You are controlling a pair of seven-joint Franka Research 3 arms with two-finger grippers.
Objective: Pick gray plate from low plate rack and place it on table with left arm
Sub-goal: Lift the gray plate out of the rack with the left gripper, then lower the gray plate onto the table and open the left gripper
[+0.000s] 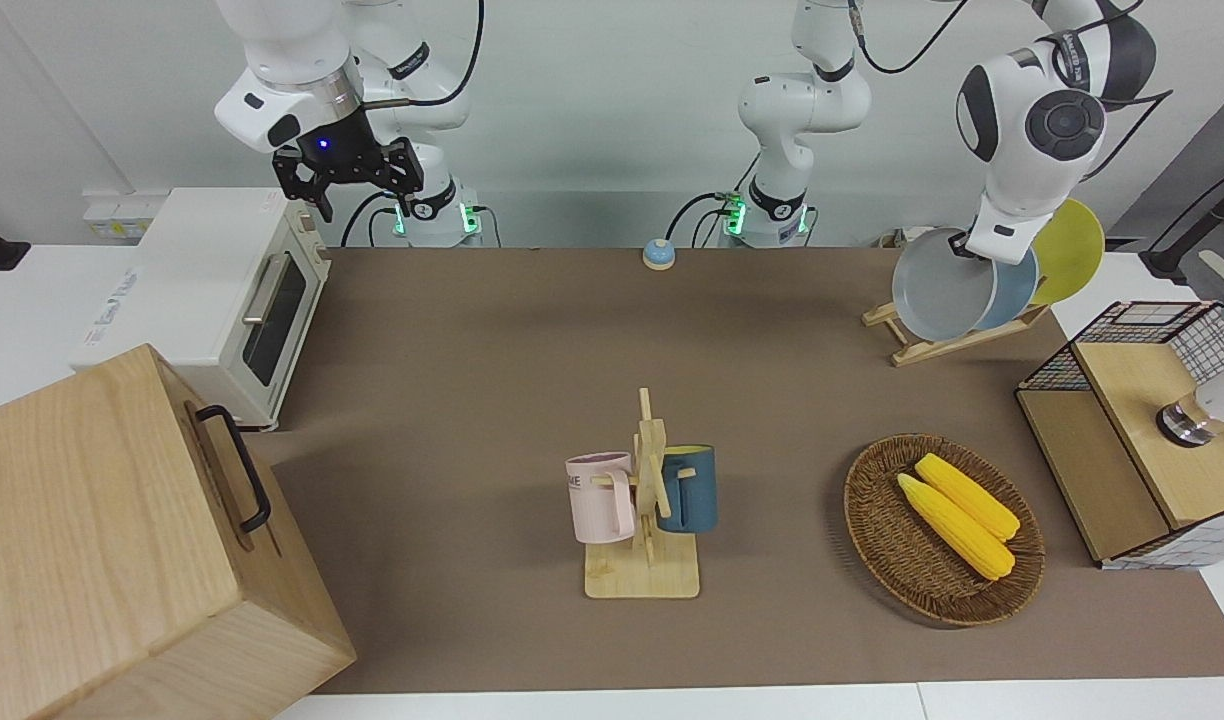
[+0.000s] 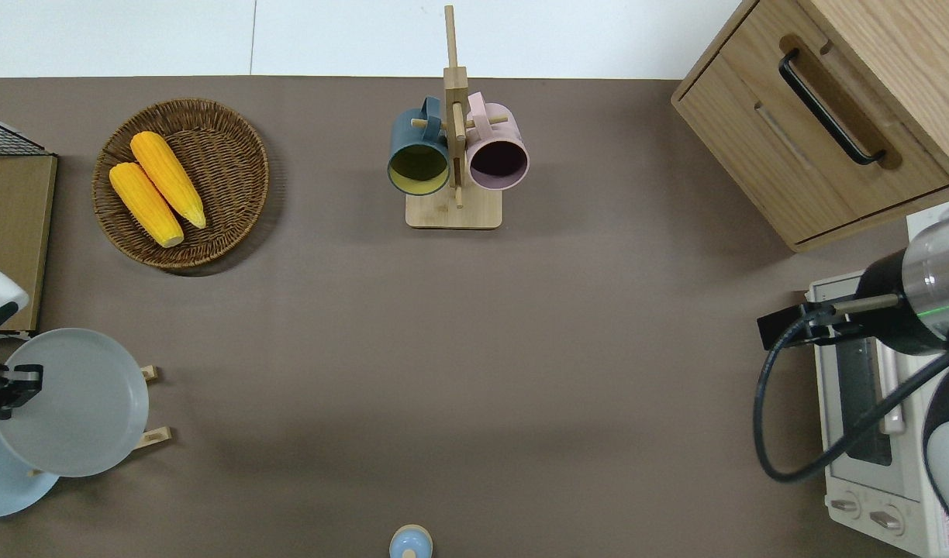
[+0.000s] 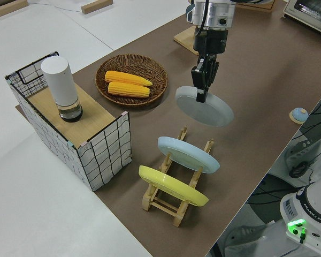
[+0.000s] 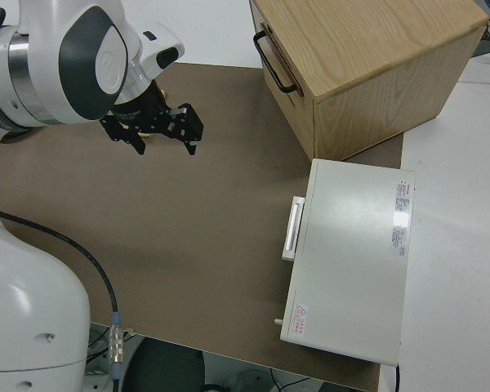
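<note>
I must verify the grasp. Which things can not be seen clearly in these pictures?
- Front view: the left tool's grip on the gray plate is hidden by the arm's wrist.
- Overhead view: the left tool and blue plate are cut off by the edge.
- Yellow plate: absent from the overhead view.

So the gray plate is round, plain light gray with a shallow raised rim, tilted and up in the air, clear of the low plate rack. The left gripper has its fingers clamped on the plate's rim at about 12 o'clock in the side view. The rack, made of light wooden slats, sits on the brown worktop at the left arm's end.
</note>
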